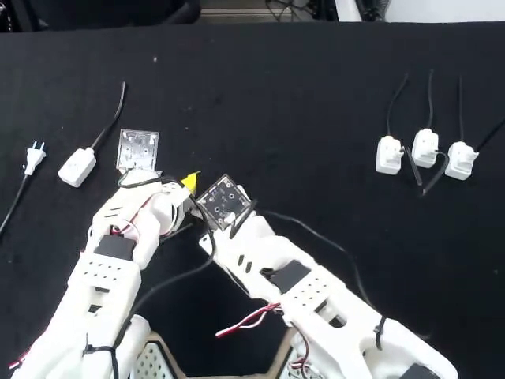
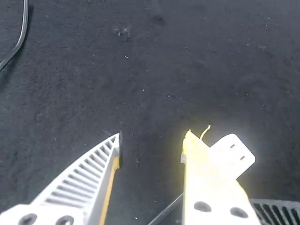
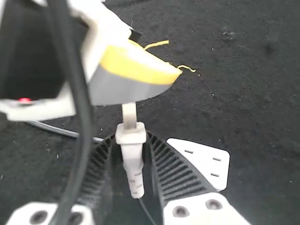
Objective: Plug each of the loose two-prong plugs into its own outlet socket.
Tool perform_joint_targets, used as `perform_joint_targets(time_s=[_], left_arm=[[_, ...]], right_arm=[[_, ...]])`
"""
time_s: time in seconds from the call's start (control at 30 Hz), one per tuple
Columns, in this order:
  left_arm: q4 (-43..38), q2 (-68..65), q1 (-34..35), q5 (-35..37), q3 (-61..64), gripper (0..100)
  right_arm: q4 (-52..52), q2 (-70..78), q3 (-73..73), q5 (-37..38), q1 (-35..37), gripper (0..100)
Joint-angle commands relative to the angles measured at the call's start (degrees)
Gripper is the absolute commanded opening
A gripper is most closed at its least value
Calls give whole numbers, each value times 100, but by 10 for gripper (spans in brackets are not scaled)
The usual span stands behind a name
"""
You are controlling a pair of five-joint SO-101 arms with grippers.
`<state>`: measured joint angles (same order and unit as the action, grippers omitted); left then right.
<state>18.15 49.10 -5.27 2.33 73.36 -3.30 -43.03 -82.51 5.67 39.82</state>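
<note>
Black cloth-covered table point(image 1: 316, 95) carries 2 white plastic arms point(image 1: 300, 276) whose tips meet left of centre. The left gripper point(image 2: 152, 140) has its yellow-lined jaws apart over bare cloth, and the right gripper point(image 3: 130, 140) is clamped on a white 2-prong plug point(image 3: 132, 164) just under the left's yellow finger. 3 white corded outlet sockets point(image 1: 425, 148) sit in a row far right, 1 single white outlet socket point(image 1: 76, 166) lies far left, and a second loose white plug point(image 1: 34, 156) is just beside it.
</note>
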Motion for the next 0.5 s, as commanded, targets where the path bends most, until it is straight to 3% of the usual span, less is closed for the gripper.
perform_joint_targets(time_s=[0.0,0.47], left_arm=[[-79,62,66,-35,-31,213],[-132,88,-356,-9,-224,213]], right_arm=[[149,-110,127,-62,18,11],[149,-66,101,-18,404,11]])
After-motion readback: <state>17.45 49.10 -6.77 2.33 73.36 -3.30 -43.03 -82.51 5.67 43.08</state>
